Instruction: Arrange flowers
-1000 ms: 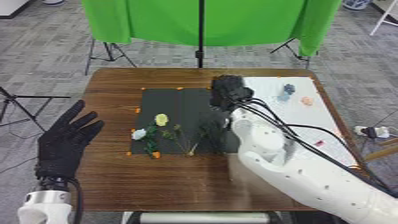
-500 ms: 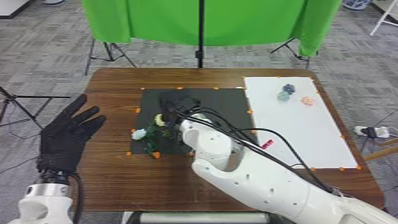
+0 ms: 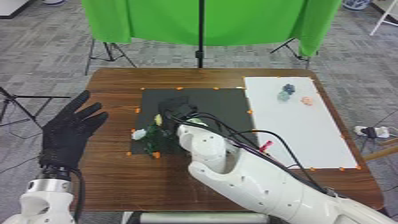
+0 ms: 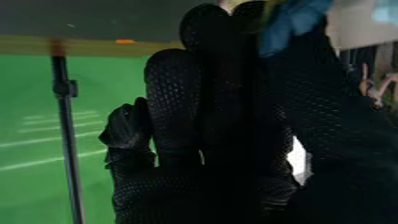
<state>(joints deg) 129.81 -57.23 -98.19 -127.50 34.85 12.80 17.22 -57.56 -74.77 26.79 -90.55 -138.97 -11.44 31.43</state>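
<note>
Nearest you, the brown wooden table (image 3: 115,185) runs up to the dark mat (image 3: 233,100). Your left hand (image 3: 64,140) is over the table's left side, open, with its fingers spread and nothing in its hold. On the mat's left part you have the white flower (image 3: 139,134), with green leaves (image 3: 149,143) beside it. A little farther off lies the yellow flower (image 3: 159,120), close to your right hand (image 3: 176,106), which is over the mat. A pale bloom (image 3: 197,121) shows right by that wrist.

In the right wrist view, your right hand (image 4: 173,100) has its fingers long and close together, and a patch of blue shows by their tips, though the dark glove makes the grip hard to read.

To the right of the mat is the white sheet (image 3: 311,130). Toward its far end you have the peach flower (image 3: 307,100), then the teal flower (image 3: 283,95) and, just beyond, the dark blue flower (image 3: 289,88). Past the table stands a black pole (image 3: 201,55) before a green cloth (image 3: 151,20).
</note>
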